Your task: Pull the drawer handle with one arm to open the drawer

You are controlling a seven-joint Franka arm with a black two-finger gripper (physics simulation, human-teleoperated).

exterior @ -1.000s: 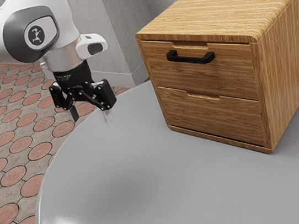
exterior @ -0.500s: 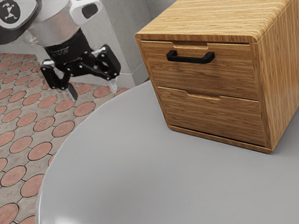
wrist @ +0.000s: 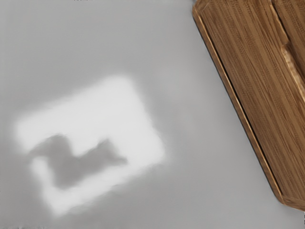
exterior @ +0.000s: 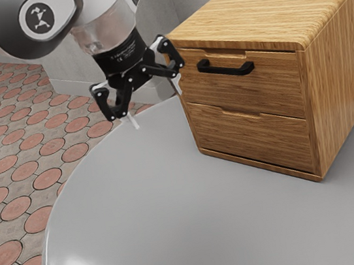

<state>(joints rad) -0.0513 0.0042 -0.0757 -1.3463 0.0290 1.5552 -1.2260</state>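
A wooden cabinet (exterior: pixel 321 33) with two drawers stands on the round grey table (exterior: pixel 196 222). Its top drawer (exterior: pixel 269 83) carries a black bar handle (exterior: pixel 225 67) and sits flush with the cabinet front. My black gripper (exterior: pixel 154 103) hangs tilted above the table's far edge, just to the exterior view's left of the cabinet's corner and slightly lower than the handle. It is open with nothing between its fingers. In the wrist view the cabinet's front (wrist: pixel 257 81) lies beyond the hand, with bare table beneath.
The lower drawer (exterior: pixel 249 132) has no handle and is flush too. A red-brown tiled floor (exterior: pixel 14 149) lies past the table's edge on the exterior view's left. A bright reflection (wrist: pixel 90 143) with my hand's shadow marks the tabletop.
My hand has swung toward the exterior view's right, from over the floor to beside the cabinet's corner, and has tilted. The fingers stay apart. The drawer has not moved.
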